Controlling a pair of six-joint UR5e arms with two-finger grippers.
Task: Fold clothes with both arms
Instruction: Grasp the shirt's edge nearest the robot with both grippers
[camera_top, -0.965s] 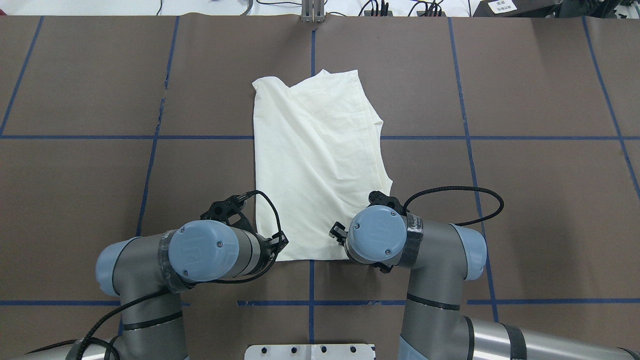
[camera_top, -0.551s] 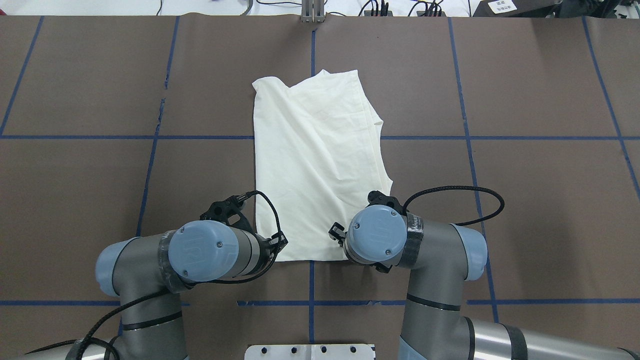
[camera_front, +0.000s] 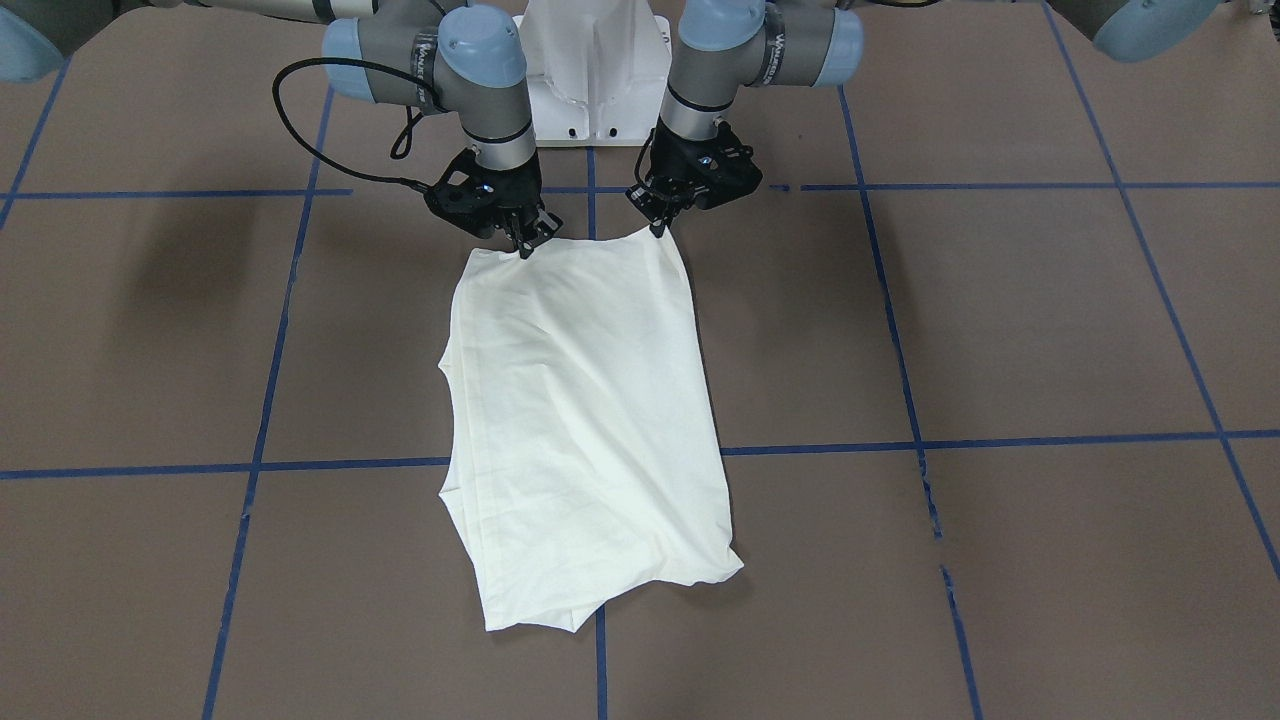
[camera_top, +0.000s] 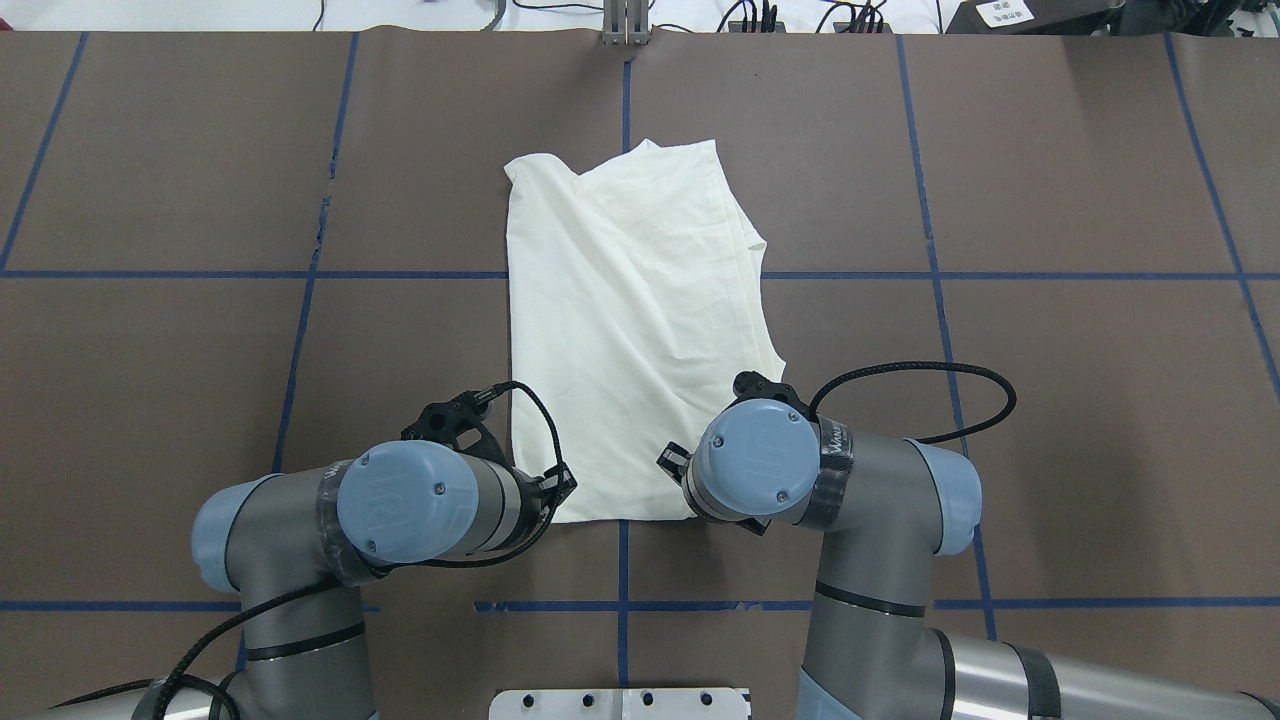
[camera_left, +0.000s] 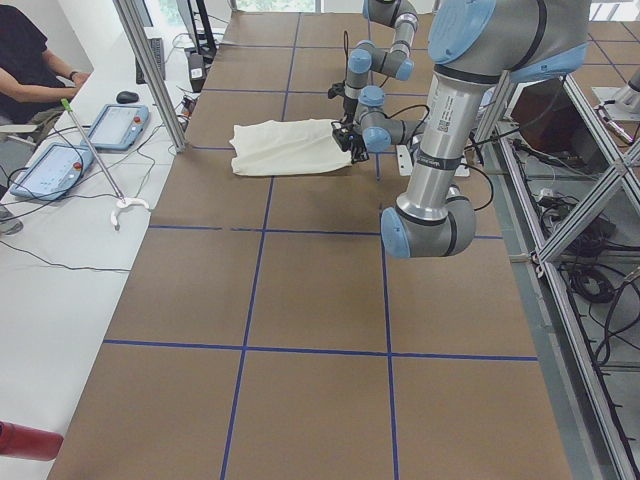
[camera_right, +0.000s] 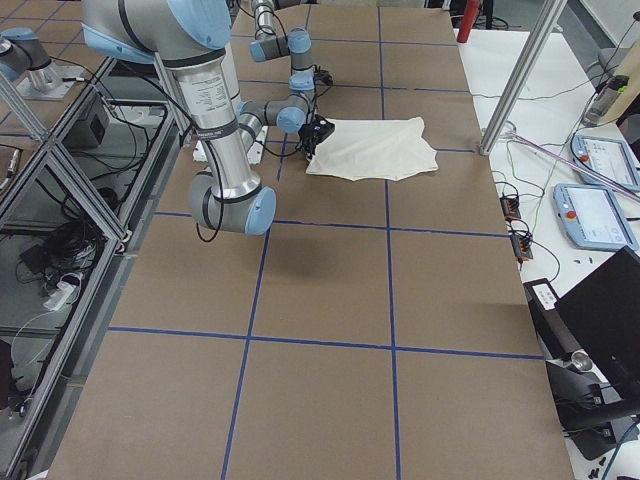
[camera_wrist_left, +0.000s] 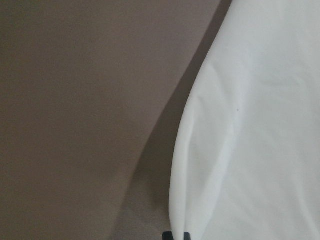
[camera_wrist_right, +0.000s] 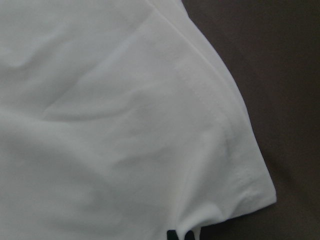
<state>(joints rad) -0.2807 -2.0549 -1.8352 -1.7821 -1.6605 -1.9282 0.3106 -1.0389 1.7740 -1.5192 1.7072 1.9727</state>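
a brown table (camera_top: 150, 400) crossed by blue tape lines (camera_top: 300, 330) holds the cream long-sleeved t-shirt (camera_top: 630, 330). it lies at the middle, folded into a long strip with the plain side up, running away from the robot. the left gripper (camera_front: 658, 228) is pinched narrow on the near corner on its side, and that corner stands slightly raised. the right gripper (camera_front: 524, 247) is closing on the other near corner, low against the table.

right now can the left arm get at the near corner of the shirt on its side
Looks like yes: the left tool is right at that corner of the T-shirt, which peaks up into its tips, with nothing in between.
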